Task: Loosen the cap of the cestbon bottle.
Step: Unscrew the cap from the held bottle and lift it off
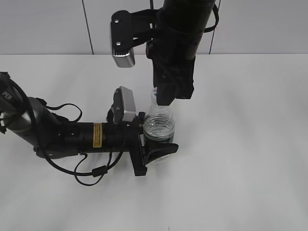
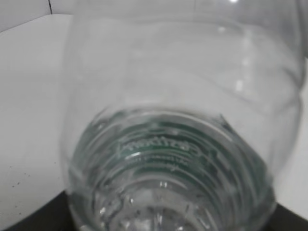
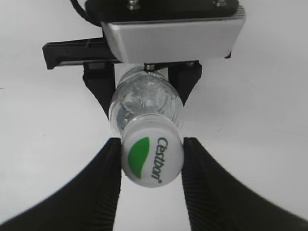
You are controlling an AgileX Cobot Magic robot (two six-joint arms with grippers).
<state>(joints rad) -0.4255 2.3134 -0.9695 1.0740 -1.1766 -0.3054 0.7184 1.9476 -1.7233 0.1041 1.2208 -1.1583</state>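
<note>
The clear cestbon bottle (image 1: 159,126) stands upright on the white table. My left gripper (image 1: 154,135) comes in flat from the left and is shut on its lower body, one finger (image 1: 162,150) in front and the other behind. The left wrist view is filled by the bottle's ribbed wall and green label (image 2: 163,149). My right gripper (image 3: 152,143) hangs straight down over the neck, both ribbed pads (image 3: 111,163) pressed against the sides of the white cap (image 3: 152,155) with its green mark and Cestbon lettering. In the exterior view the right gripper (image 1: 166,98) hides the cap.
The left arm lies low across the table (image 1: 240,159) with loose black cables (image 1: 91,171) trailing beside it. Its wrist camera (image 1: 126,104) sits just left of the bottle. A panelled wall (image 1: 48,29) closes the far edge.
</note>
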